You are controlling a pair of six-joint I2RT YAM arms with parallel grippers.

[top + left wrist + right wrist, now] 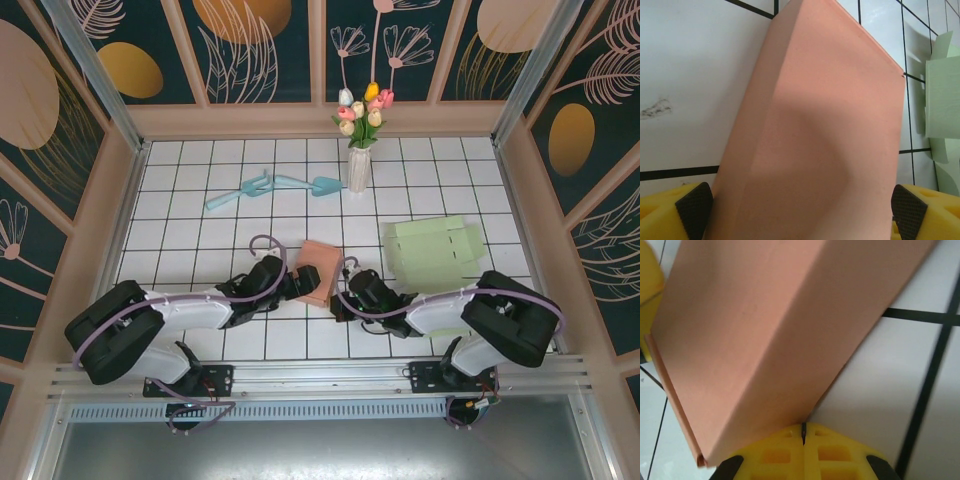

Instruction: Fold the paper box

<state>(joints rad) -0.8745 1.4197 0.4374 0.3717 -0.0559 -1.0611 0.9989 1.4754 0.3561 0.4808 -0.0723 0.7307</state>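
Already mostly formed, the salmon-pink paper box stands as a closed block with crisp creases and smooth faces, resting on the white tiled desk a little toward 6 o'clock of its middle.

The left gripper comes at it from 9 o'clock. In the left wrist view its jaws are spread to the box's full width, with a black pad against each side, so I judge it to be gripping the box across its body. The right gripper meets the box from 4 o'clock. In the right wrist view its yellow jaws are pressed together along a thin seam, and the box's lower crease runs down right to that seam. Whether a paper edge is nipped there I cannot tell.

A narrow lip shows along the box's edge at 8 o'clock in the right wrist view. This suggests that one flap may need a final tuck, while the main walls look done.

At 3 o'clock of the box, well apart, lies a pale green die-cut paper blank, partly folded. A white ribbed vase of tulips stands at 1 o'clock, and light blue plastic tools lie at 11 o'clock.
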